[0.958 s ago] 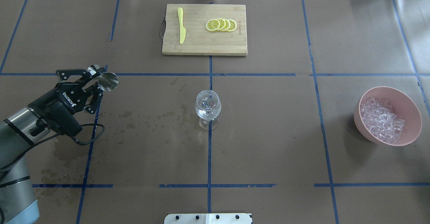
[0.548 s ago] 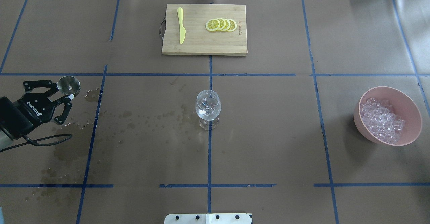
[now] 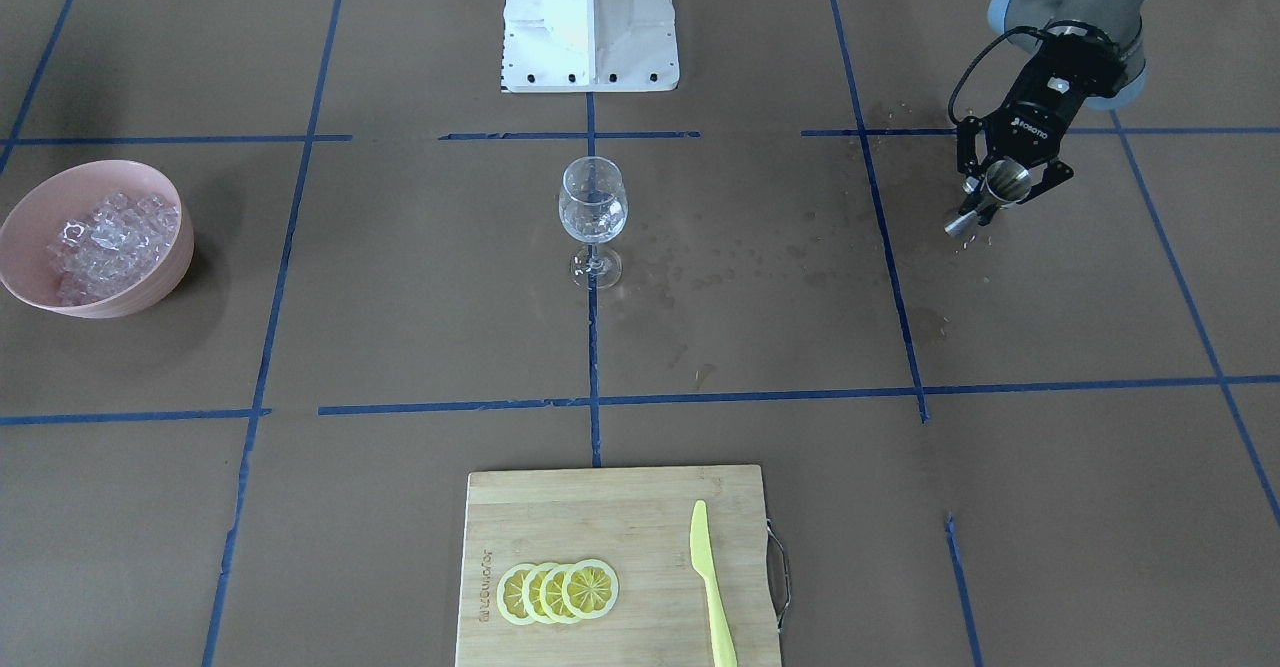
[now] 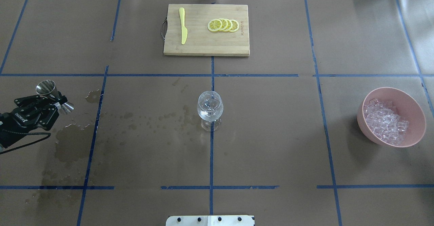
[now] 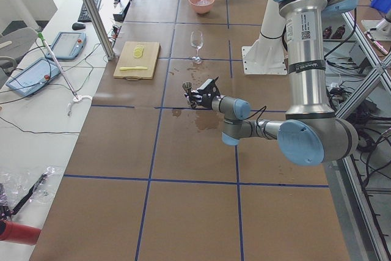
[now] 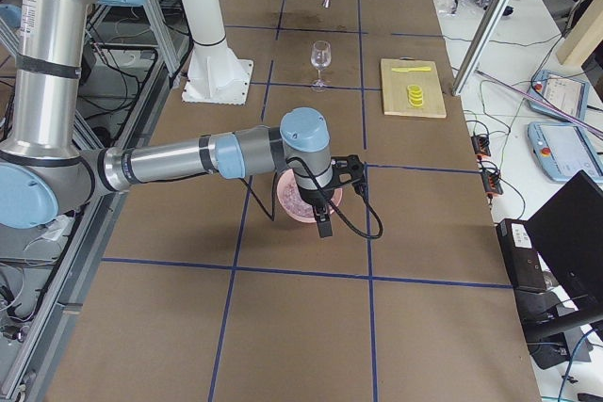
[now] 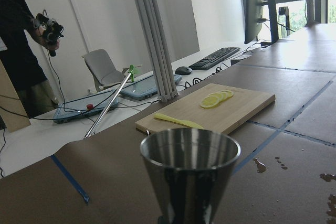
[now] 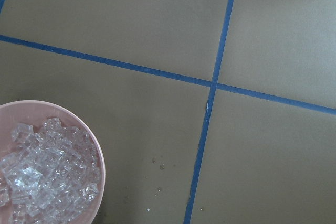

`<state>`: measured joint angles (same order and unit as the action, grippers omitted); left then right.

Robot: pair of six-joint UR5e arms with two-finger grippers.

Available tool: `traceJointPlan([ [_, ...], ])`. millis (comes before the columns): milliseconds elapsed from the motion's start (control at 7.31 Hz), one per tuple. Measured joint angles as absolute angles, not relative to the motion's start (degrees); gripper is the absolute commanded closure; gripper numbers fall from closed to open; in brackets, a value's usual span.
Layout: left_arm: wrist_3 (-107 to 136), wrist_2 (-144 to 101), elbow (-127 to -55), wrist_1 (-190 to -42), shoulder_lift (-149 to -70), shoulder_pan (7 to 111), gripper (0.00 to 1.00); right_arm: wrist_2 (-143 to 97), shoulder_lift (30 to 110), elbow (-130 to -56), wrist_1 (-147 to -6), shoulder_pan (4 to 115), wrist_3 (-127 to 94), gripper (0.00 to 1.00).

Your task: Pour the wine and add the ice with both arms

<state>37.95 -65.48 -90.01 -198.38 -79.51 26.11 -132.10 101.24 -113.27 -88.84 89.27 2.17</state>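
Observation:
My left gripper (image 4: 56,101) is shut on a steel double-cone jigger (image 4: 54,95), held roughly upright low over the table's left side. It also shows in the front view (image 3: 985,202) and at the bottom of the left wrist view (image 7: 190,174). A clear wine glass (image 4: 210,109) stands at the table's middle, far from it. The ice (image 4: 386,122) is heaped in a pink bowl (image 4: 415,117) at the right. My right gripper (image 6: 325,214) shows only in the exterior right view, over that bowl; it is open. The right wrist view shows the ice (image 8: 42,177) below.
A wooden cutting board (image 4: 203,46) at the far middle holds lemon slices (image 4: 223,25) and a yellow knife (image 4: 183,26). Wet stains and a puddle (image 4: 69,141) darken the brown paper under and right of the left gripper. The white robot base (image 3: 590,17) stands at the near edge.
My left gripper has moved left and back toward the robot with the jigger. The jigger has turned from tipped, end-on to the camera, to roughly upright.

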Motion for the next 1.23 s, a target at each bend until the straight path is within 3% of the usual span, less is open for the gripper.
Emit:
traceJointPlan([
  [1232, 42.58, -39.3, -82.03, -198.92, -83.23, 8.11, 1.0, -132.1, 101.22, -113.31, -88.84, 89.27, 2.11, 0.0],
])
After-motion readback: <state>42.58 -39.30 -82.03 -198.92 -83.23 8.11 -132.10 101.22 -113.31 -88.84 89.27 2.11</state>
